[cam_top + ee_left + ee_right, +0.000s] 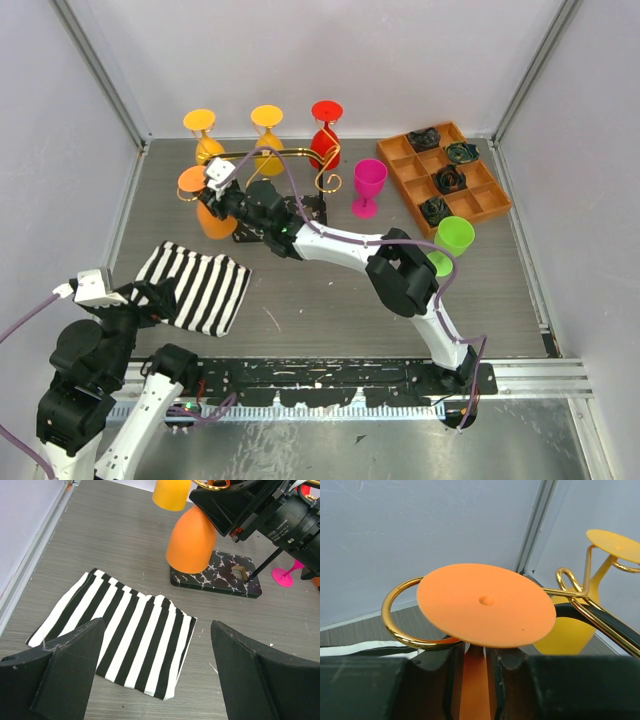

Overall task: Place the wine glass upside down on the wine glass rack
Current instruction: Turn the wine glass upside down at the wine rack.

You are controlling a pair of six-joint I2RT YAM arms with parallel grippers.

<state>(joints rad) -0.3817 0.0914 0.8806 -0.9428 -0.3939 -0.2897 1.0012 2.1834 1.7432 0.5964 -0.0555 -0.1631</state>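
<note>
- Right end effector (475, 656) opens around inverted orange plastic wine glass (485, 605) at nine-o'clock hook of thin gold metal rack (290, 152).
- Left end effector (155, 670) apart; seating and release seemingly not yet done.

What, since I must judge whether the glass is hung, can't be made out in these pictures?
- Right wrist view: the foot of the orange glass covers where its stem meets the rack's gold ring; seating unclear.
- Left wrist view: its bowl hides part of the marbled base.
- Top view: the dark items in the tray are too small to identify.
</note>
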